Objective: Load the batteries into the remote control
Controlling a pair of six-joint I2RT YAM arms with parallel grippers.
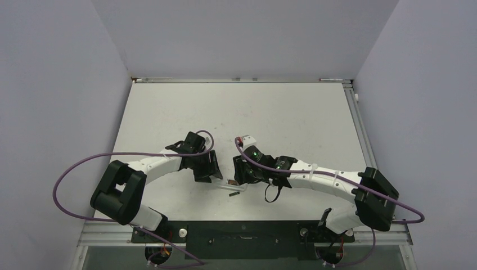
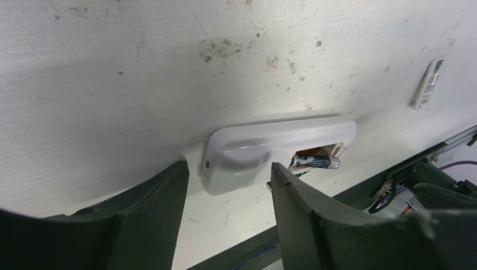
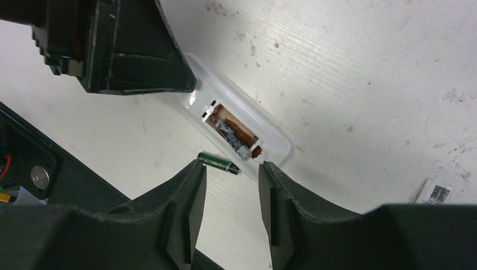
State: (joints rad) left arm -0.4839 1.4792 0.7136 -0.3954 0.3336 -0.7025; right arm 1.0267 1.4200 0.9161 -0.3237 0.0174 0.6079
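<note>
One slim dark battery (image 3: 232,136) is seated in the flat white remote control (image 2: 247,149) on the table (image 3: 365,67); another battery (image 3: 218,163) is laid beside it. Left jaws are spread round the remote's end. Right jaws are parted, empty.

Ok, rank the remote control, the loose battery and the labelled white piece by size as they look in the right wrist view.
1. remote control, clearly the largest.
2 and 3. loose battery and labelled white piece: they look alike, and the piece is partly hidden, so no ranking between them.
</note>
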